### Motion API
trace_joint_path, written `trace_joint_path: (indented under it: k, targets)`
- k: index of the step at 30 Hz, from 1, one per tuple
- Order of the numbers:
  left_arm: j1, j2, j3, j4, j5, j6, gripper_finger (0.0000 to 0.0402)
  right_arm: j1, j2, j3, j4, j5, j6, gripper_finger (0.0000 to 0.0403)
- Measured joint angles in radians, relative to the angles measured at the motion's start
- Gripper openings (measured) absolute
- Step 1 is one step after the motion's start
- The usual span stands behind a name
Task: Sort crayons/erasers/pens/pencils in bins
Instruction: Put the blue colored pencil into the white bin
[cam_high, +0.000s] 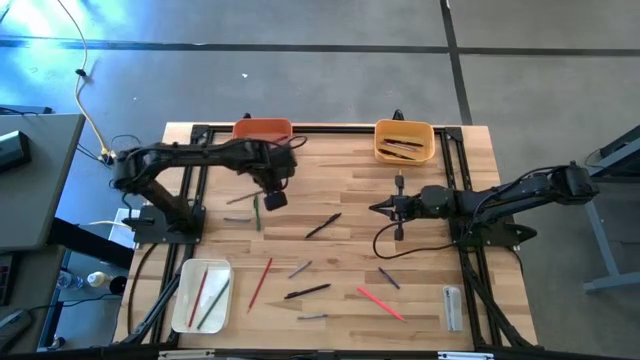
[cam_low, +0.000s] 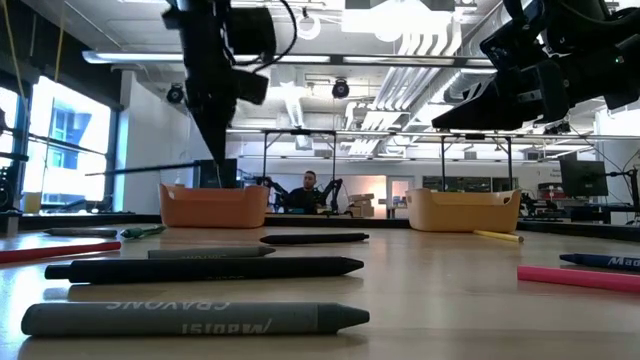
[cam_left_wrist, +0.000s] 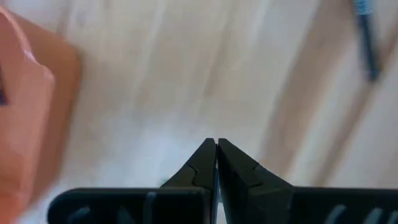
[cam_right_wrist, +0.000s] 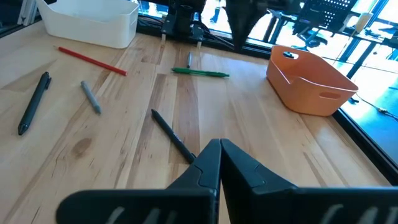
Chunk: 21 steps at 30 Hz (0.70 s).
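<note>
My left gripper hangs shut over the table's far left part, pointing down, just in front of the orange bin; it holds something thin. A green pencil lies flat beside it. My right gripper is shut and empty, level above the wood, pointing left at a black pen. The yellow-orange bin holds dark pens. The white bin holds a red and a green pencil.
Loose on the near half lie a red pencil, a black pen, grey crayons, a pink crayon, a blue crayon and a clear block. A black frame rims the table.
</note>
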Motion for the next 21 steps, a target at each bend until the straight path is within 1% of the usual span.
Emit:
trace_joint_path:
  k: [5, 10, 15, 21]
  targets:
    - [-0.092, -0.086, 0.001, -0.06, 0.037, -0.164, 0.0, 0.0, 0.0, 0.0, -0.001, 0.0, 0.0, 0.0]
    - [-0.23, -0.142, 0.0, -0.13, 0.045, -0.372, 0.0, 0.0, 0.0, 0.0, -0.005, 0.0, 0.0, 0.0]
    - [-0.416, -0.145, -0.001, -0.179, 0.045, -0.599, 0.0, 0.0, 0.0, 0.0, -0.002, 0.0, 0.01, 0.0]
    - [-0.618, -0.144, 0.0, -0.15, 0.044, -0.898, 0.0, 0.0, 0.0, 0.0, -0.009, 0.0, 0.011, 0.0]
